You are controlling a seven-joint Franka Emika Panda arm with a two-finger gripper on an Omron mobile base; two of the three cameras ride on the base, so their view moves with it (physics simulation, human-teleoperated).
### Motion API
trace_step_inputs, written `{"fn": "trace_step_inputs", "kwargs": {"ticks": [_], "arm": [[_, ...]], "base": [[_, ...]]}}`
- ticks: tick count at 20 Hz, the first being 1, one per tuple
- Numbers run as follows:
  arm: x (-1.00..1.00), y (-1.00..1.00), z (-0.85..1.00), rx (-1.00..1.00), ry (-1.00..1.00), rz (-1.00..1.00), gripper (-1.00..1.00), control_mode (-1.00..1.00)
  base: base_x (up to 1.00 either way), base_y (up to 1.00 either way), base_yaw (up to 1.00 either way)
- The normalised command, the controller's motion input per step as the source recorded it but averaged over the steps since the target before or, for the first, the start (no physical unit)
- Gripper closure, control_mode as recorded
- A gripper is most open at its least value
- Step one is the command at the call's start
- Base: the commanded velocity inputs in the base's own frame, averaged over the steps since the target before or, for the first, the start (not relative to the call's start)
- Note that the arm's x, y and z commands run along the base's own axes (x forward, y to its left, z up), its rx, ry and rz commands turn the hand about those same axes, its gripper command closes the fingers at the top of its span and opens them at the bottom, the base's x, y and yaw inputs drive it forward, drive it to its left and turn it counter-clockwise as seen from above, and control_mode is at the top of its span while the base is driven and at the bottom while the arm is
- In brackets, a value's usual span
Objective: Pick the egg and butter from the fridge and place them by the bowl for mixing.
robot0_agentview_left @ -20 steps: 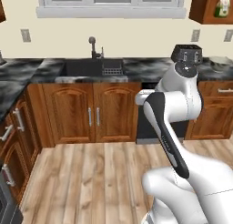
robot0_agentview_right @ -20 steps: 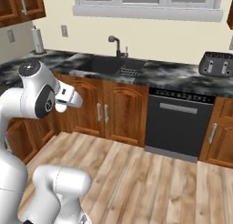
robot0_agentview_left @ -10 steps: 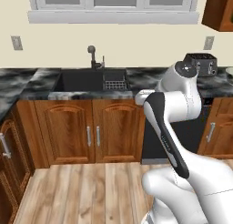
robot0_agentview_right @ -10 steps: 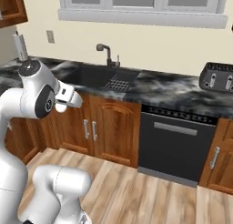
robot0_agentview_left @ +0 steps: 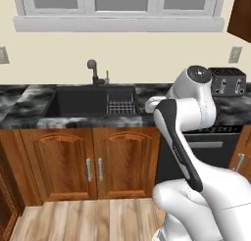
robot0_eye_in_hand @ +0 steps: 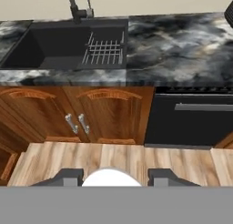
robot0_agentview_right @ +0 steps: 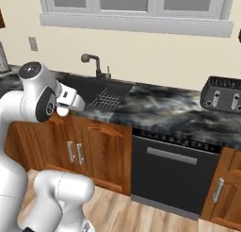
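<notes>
The claw (robot0_eye_in_hand: 111,178) grips the egg (robot0_eye_in_hand: 111,178), a white dome between its two dark finger tips (robot0_eye_in_hand: 68,176) at six o'clock in the hand view, above the wood floor (robot0_eye_in_hand: 118,157).

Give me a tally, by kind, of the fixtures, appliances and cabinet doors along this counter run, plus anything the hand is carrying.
Sink: 1
Faucet: 1
Drying rack in the sink: 1
Toaster: 1
Dishwasher: 1
Cabinet doors under the sink, left door and right door: 2
Egg, white, between the fingers of the hand: 1
Total: 8
</notes>
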Motion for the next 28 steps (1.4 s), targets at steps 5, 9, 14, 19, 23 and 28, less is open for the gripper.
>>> {"fn": "trace_step_inputs", "kwargs": {"ticks": [5,9,14,19,23,28], "arm": [[0.0,0.0,0.0,0.0,0.0,0.0,1.0,1.0],[0.0,0.0,0.0,0.0,0.0,0.0,1.0,1.0],[0.0,0.0,0.0,0.0,0.0,0.0,1.0,1.0],[0.0,0.0,0.0,0.0,0.0,0.0,1.0,1.0],[0.0,0.0,0.0,0.0,0.0,0.0,1.0,1.0],[0.0,0.0,0.0,0.0,0.0,0.0,1.0,1.0]], "base": [[0.53,-0.65,0.0],[0.4,-0.71,0.0],[0.3,-0.71,0.0],[0.21,-0.73,-0.02],[0.2,-0.68,-0.08],[0.23,-0.65,-0.13]]}}
